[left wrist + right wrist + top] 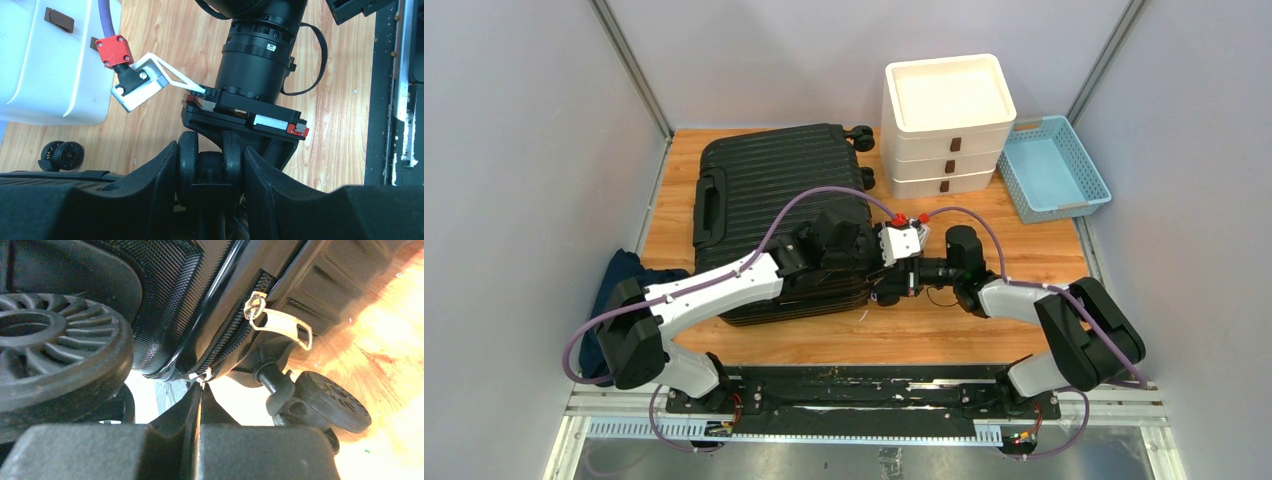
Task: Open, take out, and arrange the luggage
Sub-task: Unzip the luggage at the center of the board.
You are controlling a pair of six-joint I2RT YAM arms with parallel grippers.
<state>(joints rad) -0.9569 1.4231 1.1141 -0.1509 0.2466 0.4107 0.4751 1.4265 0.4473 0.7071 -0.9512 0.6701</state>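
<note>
The luggage, a ribbed black hard-shell suitcase, lies flat on the wooden table with both shells together. My left gripper is at its near right corner. In the left wrist view its fingers press on both sides of a twin black wheel. My right gripper meets the same corner from the right. In the right wrist view it is shut, pinching a small silver zipper pull on the zip seam. A second silver pull hangs free further along.
A white stacked drawer unit stands behind the suitcase on the right, with a light-blue mesh basket beside it. A dark blue cloth lies at the table's left edge. Grey walls close in on three sides.
</note>
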